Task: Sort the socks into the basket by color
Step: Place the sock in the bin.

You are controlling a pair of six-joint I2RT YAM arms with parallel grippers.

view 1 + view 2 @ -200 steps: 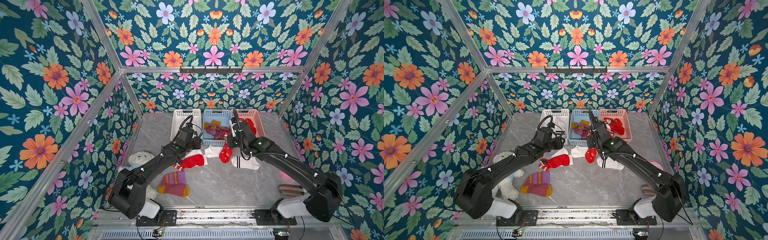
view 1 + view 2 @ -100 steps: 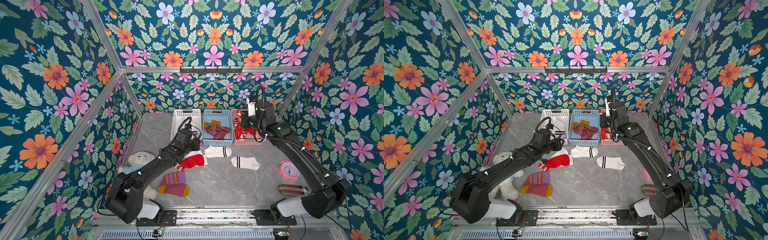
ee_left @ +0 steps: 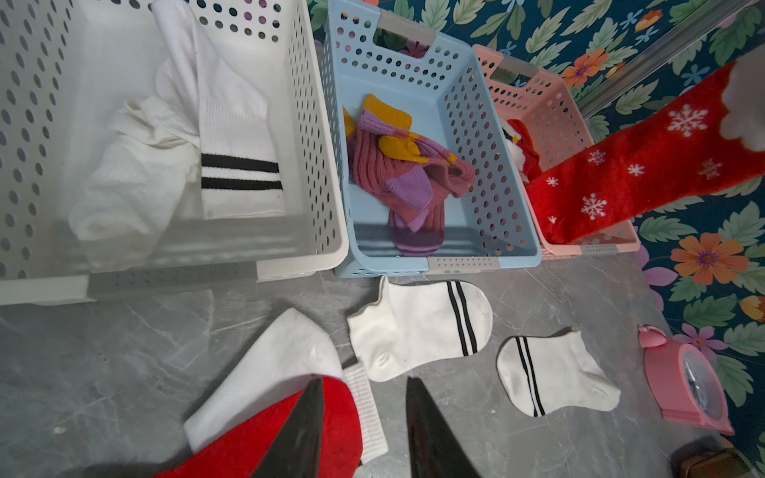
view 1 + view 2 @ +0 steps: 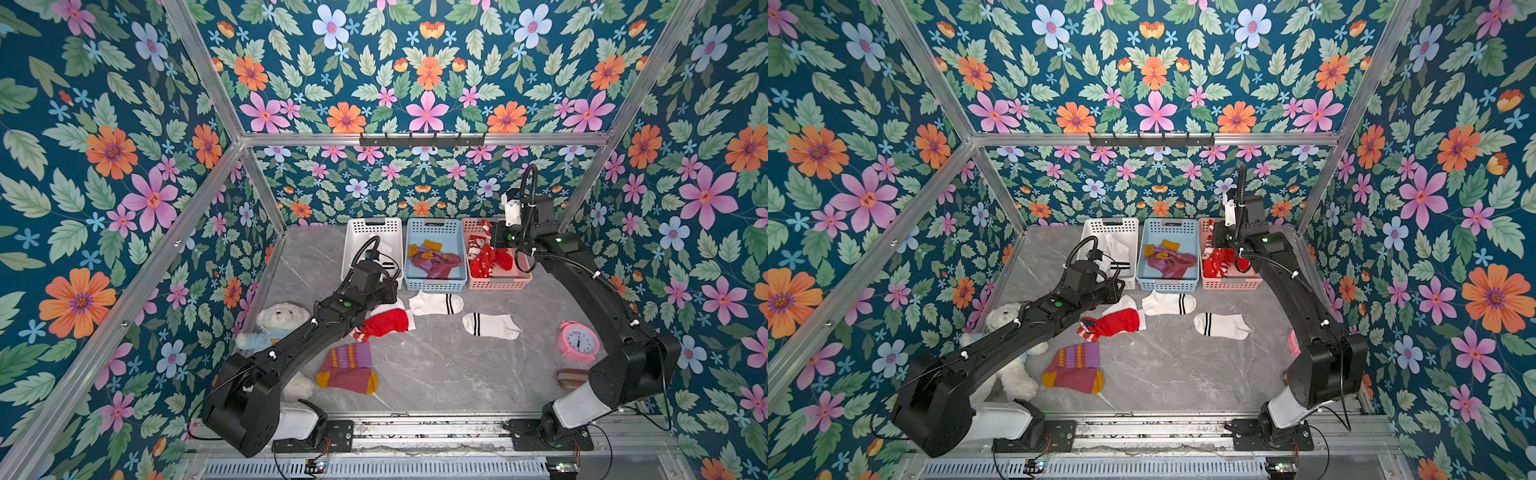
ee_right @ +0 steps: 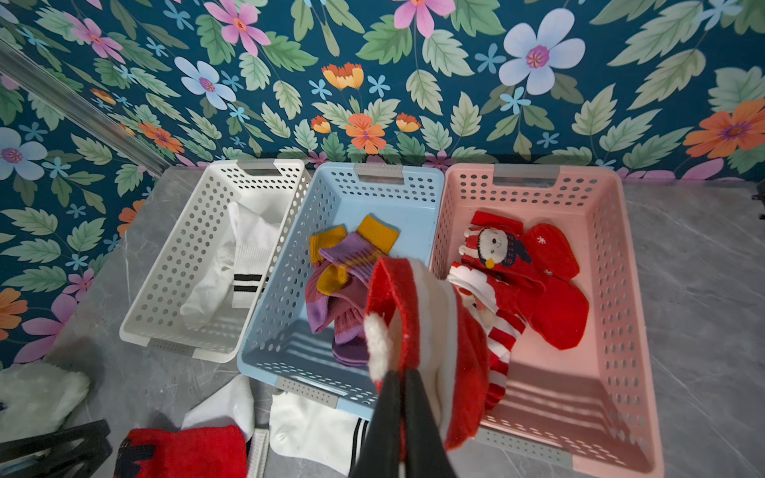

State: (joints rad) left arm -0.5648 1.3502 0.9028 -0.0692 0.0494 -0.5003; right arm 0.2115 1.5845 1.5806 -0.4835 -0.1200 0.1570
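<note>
Right fingers [image 5: 422,434] pinch a red Santa sock [image 5: 430,323] beneath them beside the blue basket [image 5: 289,289]; releasing now risks misfiling. Left fingers [image 3: 298,434] spread, empty.

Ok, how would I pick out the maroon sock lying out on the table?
Find the blue basket at the back wall, the middle of three, and come toward the front of the table. Past the red sock, beside the teddy bear, lies the maroon sock, the only loose one with purple and mustard stripes.
</note>
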